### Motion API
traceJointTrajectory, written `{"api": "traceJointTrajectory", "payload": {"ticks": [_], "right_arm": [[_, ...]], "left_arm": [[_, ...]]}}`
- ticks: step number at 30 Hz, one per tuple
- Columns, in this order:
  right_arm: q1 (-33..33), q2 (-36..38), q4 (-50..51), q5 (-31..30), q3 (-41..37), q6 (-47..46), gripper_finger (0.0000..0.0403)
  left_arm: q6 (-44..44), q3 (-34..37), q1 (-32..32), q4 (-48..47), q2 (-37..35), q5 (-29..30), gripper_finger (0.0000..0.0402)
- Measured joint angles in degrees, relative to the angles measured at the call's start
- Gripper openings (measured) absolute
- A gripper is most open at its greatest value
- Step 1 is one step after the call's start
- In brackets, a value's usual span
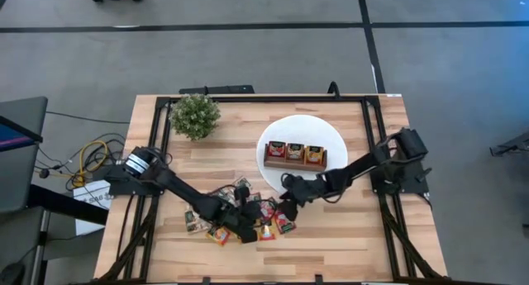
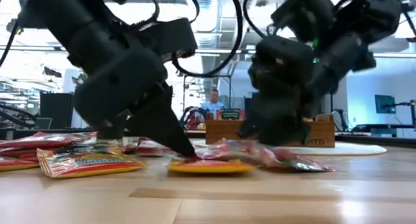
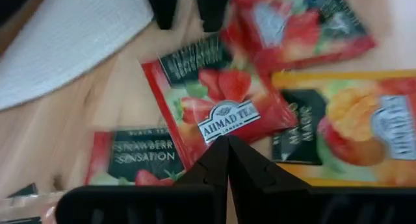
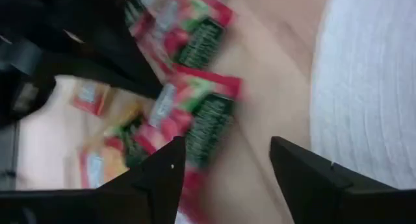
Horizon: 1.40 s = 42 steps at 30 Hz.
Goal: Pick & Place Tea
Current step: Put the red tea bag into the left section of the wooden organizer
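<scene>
Red tea sachets (image 1: 248,219) lie flat, skewed; left pincer (image 3: 227,141) pressed together, right pincer (image 4: 224,162) spread.

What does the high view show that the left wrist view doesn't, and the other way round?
Only the high view shows the plant, the wooden tray on the white plate, and both arms whole. Only the left wrist view shows the sachets' print, a strawberry sachet beside an orange one, under the shut left gripper. Both show the tea pile on the table.
</scene>
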<state>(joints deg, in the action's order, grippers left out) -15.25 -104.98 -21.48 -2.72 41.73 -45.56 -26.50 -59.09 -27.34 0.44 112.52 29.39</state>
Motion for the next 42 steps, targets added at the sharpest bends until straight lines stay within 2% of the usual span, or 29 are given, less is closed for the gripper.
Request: {"api": "traceJointTrajectory", "payload": {"ticks": [6,10,14,19,21,26,33,38,42], "right_arm": [[1.2,-5.4,-10.1,6.3,0.9,-0.2,0.022],[1.2,-5.6,-10.2,9.0,1.9,1.2,0.02],[0.9,-4.6,-7.0,10.5,2.5,2.6,0.0142],[0.5,-1.3,-0.2,10.6,2.4,6.0,0.0029],[0.3,0.9,1.7,10.1,2.4,8.0,0.001],[0.1,8.1,9.4,5.1,2.5,11.7,0.0005],[0.7,20.4,22.8,-0.4,2.7,16.8,0.0001],[3.4,26.3,42.3,-8.9,9.7,22.0,0.0001],[8.1,24.9,51.2,-12.6,17.8,31.4,0.0]], "left_arm": [[-0.7,-0.1,0.4,-1.0,0.0,-0.8,0.0],[-0.9,-0.1,0.4,-1.0,0.0,-0.9,0.0],[-1.0,-0.1,0.4,-0.5,0.0,-0.9,0.0],[-1.1,0.0,0.4,-0.5,-0.8,-0.6,0.0],[-1.1,0.0,0.3,-0.4,-1.9,-0.5,0.0],[-1.4,0.0,-1.1,-0.8,-6.8,1.5,0.0],[-5.3,0.0,-5.0,-6.5,-13.5,8.9,0.0],[-7.6,0.0,-7.8,-8.2,-14.2,12.7,0.0],[-7.8,0.0,-9.1,-8.4,-13.4,13.9,0.0]]}}
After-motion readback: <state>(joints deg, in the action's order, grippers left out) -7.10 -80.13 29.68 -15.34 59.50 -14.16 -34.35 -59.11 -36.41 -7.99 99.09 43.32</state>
